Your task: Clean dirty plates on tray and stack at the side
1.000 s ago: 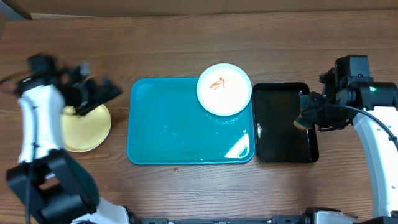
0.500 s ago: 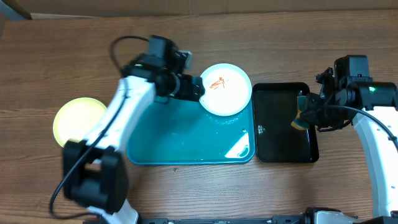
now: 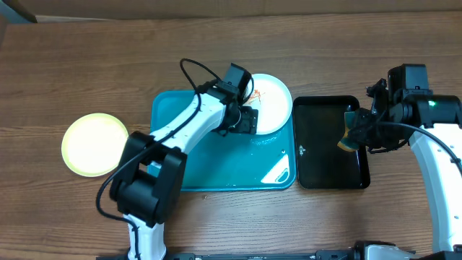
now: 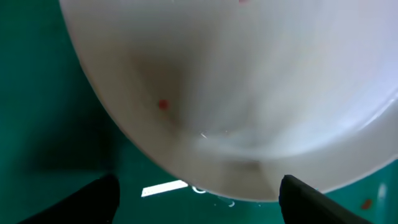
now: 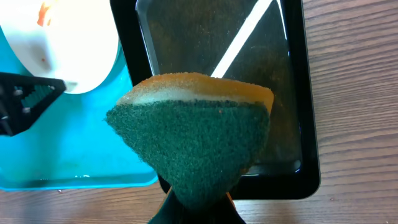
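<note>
A white plate (image 3: 273, 101) with orange-red smears sits at the far right corner of the turquoise tray (image 3: 202, 166). My left gripper (image 3: 243, 120) is open at the plate's near left rim. In the left wrist view the plate (image 4: 249, 74) fills the frame and its rim lies between the two fingers (image 4: 199, 202). A pale yellow-green plate (image 3: 94, 143) lies on the table left of the tray. My right gripper (image 3: 354, 137) is shut on a green and orange sponge (image 5: 193, 143) above the black tray (image 5: 292, 93). A second white plate is not in view.
The narrow black tray (image 3: 328, 144) stands against the turquoise tray's right side. The turquoise tray's surface is wet and glossy. Bare wooden table (image 3: 108, 58) surrounds both trays. The left arm's cable loops over the tray's far edge.
My left arm has swung from the yellow-green plate on the left across the tray to the white plate, then settled at its rim. The right arm has hardly moved.
</note>
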